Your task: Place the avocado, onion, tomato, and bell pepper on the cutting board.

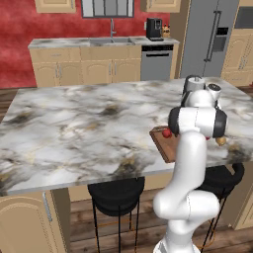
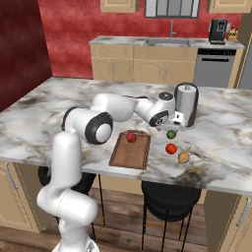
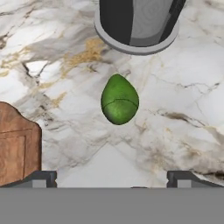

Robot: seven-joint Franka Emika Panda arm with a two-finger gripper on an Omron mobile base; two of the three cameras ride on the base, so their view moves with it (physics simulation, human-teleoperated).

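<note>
One avocado [image 3: 119, 100] below spread end effector [image 3: 111, 177]; one red piece [image 2: 131, 137] on cutting board [image 2: 129, 156].

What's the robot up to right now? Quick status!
Gripper open, above the avocado. One red piece on the board; onion on the counter. Canister near the avocado.

A grey cylindrical appliance [image 2: 187, 104] is standing upright on the marbled worktop [image 1: 74, 128]. Black stools [image 1: 116, 195] are sitting under its near edge. A sink [image 1: 109, 41], dishwasher [image 1: 157, 62], coffee machine [image 1: 154, 28] and refrigerator [image 1: 207, 37] are lining the back wall.
</note>
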